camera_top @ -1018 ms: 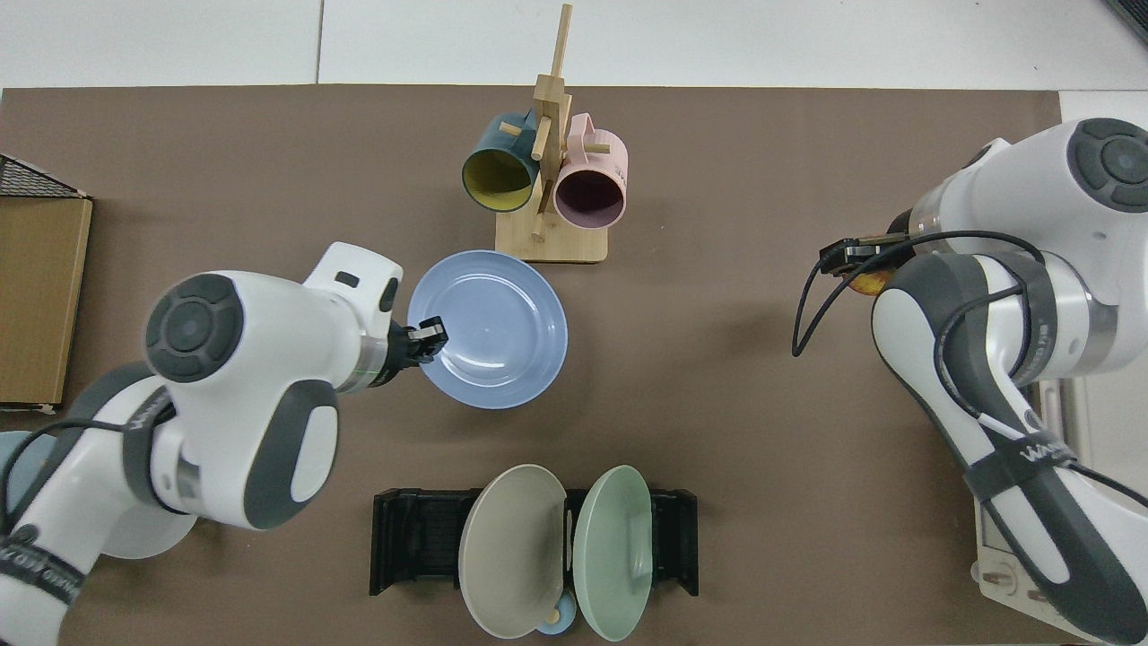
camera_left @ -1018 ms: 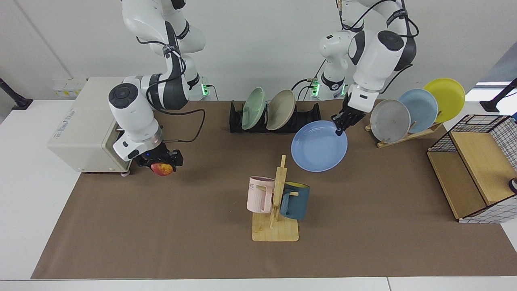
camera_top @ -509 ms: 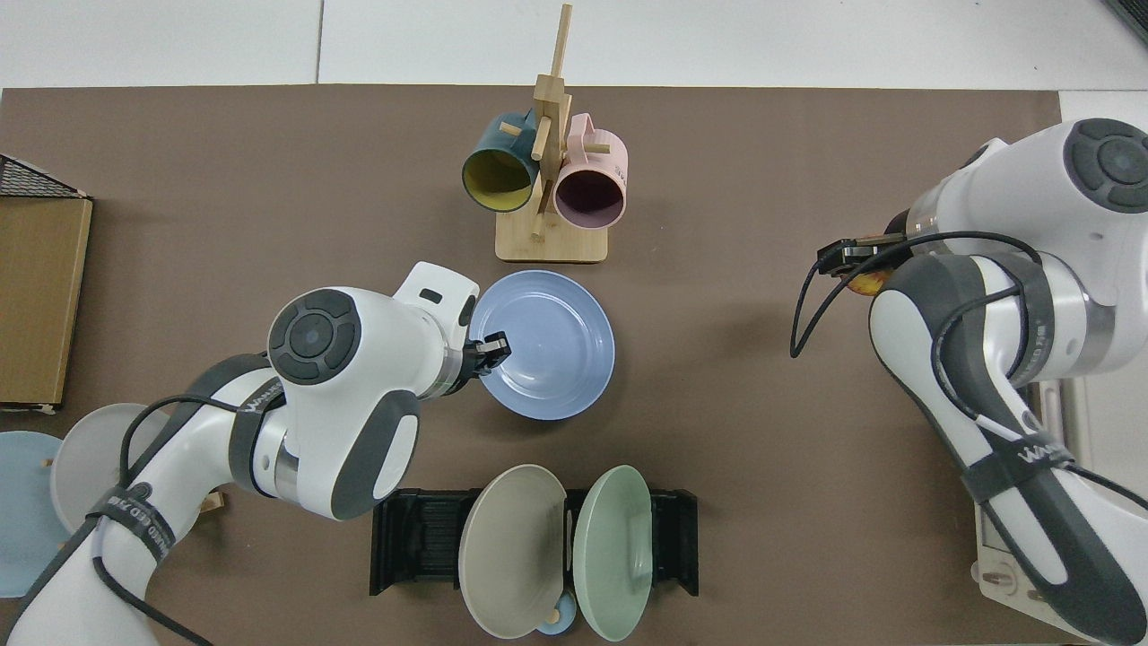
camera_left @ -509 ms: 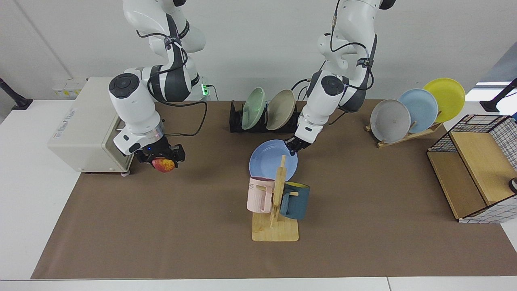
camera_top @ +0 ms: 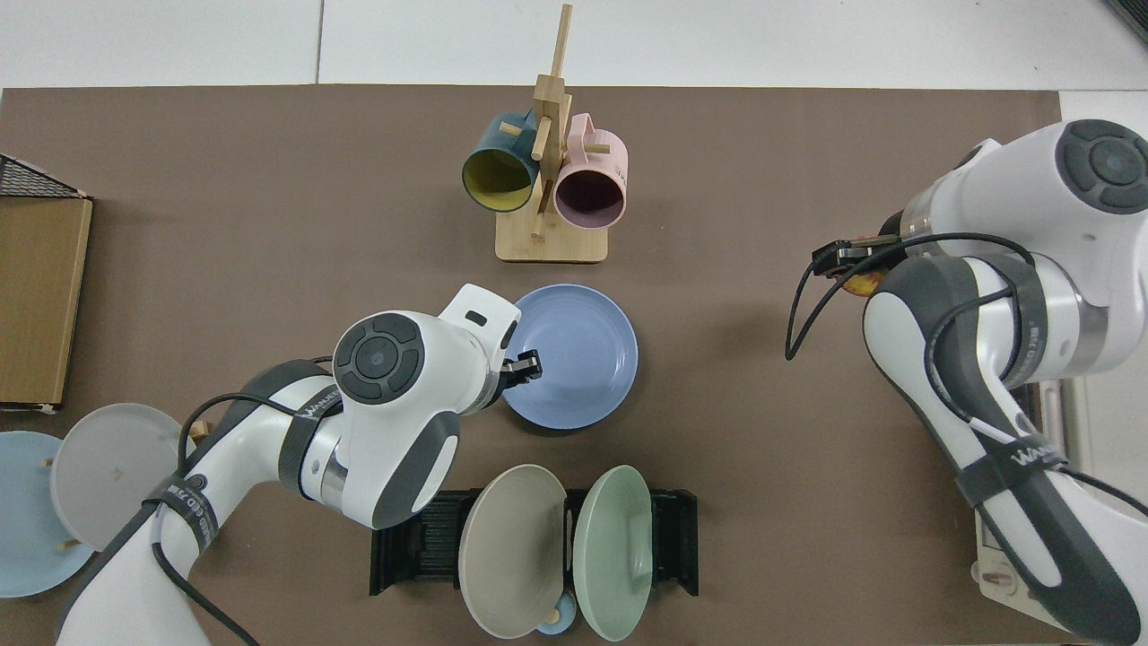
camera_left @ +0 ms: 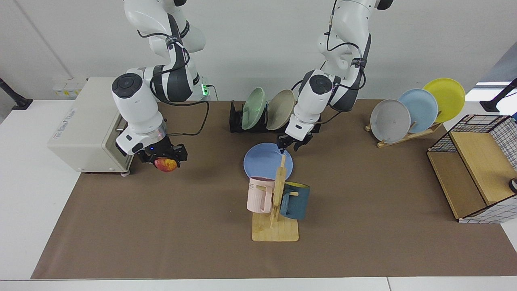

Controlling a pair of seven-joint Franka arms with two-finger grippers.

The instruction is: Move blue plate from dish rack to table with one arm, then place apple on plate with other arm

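Looking like step one's basically done: blue plate [camera_left: 264, 160] lies flat on the worktop [camera_left: 363, 210] behind the mug tree [camera_left: 278, 202], left gripper [camera_left: 291, 144] fingers spread at its rim. Right gripper [camera_left: 163, 158] hangs clamped on the apple [camera_left: 164, 164] near the toaster [camera_left: 87, 125]; next it needs carrying over onto the plate.

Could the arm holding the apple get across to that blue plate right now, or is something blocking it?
Probably yes. The right gripper holds the apple over bare brown mat, and nothing stands between it and the blue plate. Only the left gripper hangs at the plate's far rim.
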